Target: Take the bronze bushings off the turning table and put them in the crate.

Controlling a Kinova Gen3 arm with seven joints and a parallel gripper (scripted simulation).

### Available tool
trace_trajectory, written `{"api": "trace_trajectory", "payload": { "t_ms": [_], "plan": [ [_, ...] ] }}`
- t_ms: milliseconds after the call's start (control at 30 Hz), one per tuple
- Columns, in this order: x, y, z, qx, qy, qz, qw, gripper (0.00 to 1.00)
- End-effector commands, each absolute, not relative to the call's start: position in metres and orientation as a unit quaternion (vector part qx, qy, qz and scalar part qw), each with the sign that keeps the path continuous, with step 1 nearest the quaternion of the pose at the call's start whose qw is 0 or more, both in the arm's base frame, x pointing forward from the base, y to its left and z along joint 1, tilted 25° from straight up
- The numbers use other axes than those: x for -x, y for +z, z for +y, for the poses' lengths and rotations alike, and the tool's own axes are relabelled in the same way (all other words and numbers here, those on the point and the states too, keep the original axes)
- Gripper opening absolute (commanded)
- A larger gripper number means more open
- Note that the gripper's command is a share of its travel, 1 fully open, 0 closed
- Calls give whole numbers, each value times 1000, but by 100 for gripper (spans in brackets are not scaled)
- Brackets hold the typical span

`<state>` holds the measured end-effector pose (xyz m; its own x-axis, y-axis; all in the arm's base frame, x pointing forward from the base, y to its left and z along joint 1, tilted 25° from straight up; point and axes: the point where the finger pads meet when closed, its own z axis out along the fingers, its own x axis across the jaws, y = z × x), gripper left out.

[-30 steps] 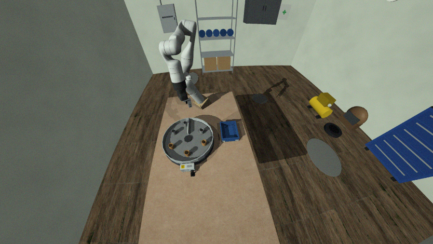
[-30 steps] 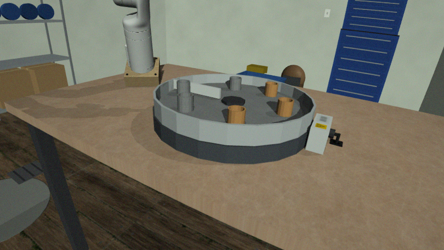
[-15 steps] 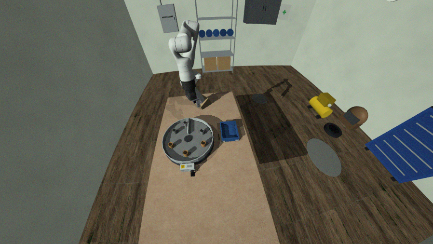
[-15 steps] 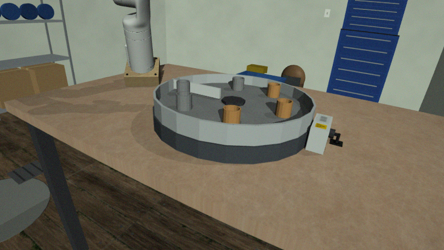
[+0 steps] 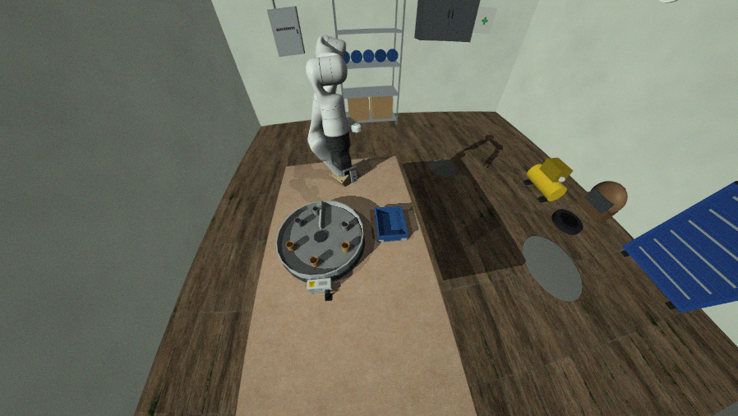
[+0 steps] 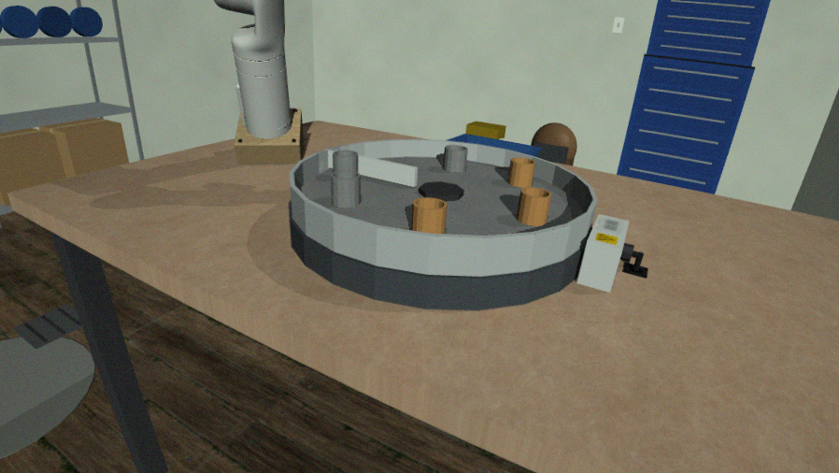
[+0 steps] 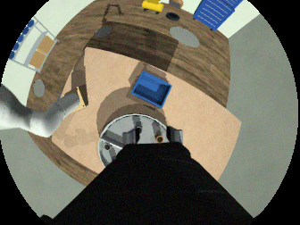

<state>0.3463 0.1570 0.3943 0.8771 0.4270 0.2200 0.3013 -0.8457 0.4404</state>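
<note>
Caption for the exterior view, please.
Three bronze bushings and three steel bushings stand inside the rim of the turning table, a pale bar between two of the steel ones.

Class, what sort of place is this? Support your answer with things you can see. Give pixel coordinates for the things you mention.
Probably a workshop or training lab: a robot arm (image 5: 333, 114) (image 6: 263, 88) (image 7: 49, 120), an open shelving unit (image 5: 398, 77) (image 6: 128, 88) and a tall blue drawer cabinet (image 6: 687, 117).

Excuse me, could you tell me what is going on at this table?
The arm is sorting bushings. Its open gripper is above the table, holding nothing. Three bronze bushings and three steel ones stand on the turning table, and the blue crate beside it shows no bushings.
</note>
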Motion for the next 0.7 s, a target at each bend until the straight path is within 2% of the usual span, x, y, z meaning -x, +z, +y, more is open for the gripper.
{"api": "trace_trajectory", "payload": {
  "t_ms": [0,167,333,667],
  "plan": [
    [-348,395,155,-948,157,189,202,100],
    [-348,395,155,-948,157,189,202,100],
    [-348,395,155,-953,82,215,198,100],
    [-348,395,155,-953,82,215,198,100]
  ]
}}
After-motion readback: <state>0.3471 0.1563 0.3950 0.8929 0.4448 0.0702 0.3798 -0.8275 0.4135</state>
